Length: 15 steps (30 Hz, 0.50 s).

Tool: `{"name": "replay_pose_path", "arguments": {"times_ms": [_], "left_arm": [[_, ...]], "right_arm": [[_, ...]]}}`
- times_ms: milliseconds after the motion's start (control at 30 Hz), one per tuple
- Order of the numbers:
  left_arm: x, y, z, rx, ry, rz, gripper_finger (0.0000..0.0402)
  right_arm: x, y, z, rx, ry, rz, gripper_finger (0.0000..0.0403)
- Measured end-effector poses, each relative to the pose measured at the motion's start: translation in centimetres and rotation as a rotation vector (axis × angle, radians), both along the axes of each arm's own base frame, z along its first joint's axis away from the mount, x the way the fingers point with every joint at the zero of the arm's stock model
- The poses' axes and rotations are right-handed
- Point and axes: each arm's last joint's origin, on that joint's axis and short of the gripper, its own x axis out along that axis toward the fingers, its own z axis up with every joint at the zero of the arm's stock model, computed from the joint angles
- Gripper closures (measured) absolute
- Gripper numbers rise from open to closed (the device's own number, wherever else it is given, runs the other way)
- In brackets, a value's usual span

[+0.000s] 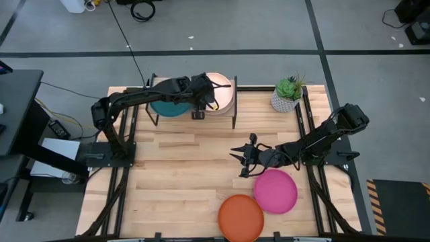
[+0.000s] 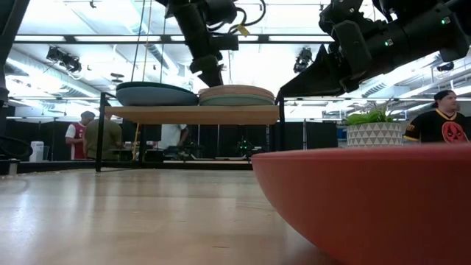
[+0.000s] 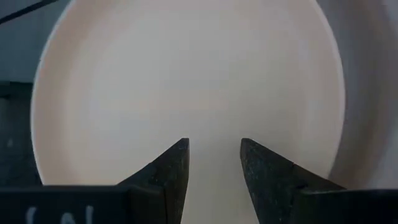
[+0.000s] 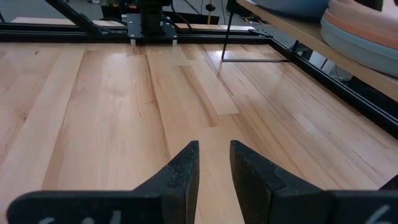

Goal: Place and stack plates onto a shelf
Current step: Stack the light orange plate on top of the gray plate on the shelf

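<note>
The shelf [image 2: 195, 114] stands at the table's far edge. On it are two stacks of plates: a left one topped by a dark teal plate [image 1: 166, 107] and a right one topped by a cream-white plate [image 1: 223, 94] over a peach one [image 4: 367, 28]. My left gripper [image 3: 214, 155] is open just above the cream-white plate [image 3: 186, 81], and shows over that stack in the low view [image 2: 211, 73]. My right gripper [image 1: 242, 161] is open and empty above the table's middle right. The magenta plate [image 1: 275, 190] and the orange plate [image 1: 240, 216] lie flat on the table near it.
A potted plant [image 1: 287, 94] stands at the far right corner beside the shelf. Black frame rails [image 1: 306, 114] run along the table's sides. Bare wood [image 1: 175, 168] lies in front of the shelf. People [image 2: 441, 121] stand in the room behind.
</note>
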Motion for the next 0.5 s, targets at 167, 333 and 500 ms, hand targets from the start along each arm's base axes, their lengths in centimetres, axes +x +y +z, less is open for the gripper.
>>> {"name": "replay_pose_path", "arguments": {"times_ms": [167,333,500], "left_arm": [[0.03,-0.35,-0.21,-0.104,-0.017,-0.072,0.0249],[-0.02,-0.50,-0.30,-0.138,-0.017,-0.093,0.0249],[-0.04,-0.45,0.56,-0.114,-0.024,-0.083,0.0249]], "right_arm": [[0.00,0.00,0.00,-0.006,0.002,0.002,0.0306],[0.00,0.00,0.00,-0.006,0.003,0.002,0.0306],[0.00,0.00,0.00,-0.006,0.002,0.002,0.0306]]}}
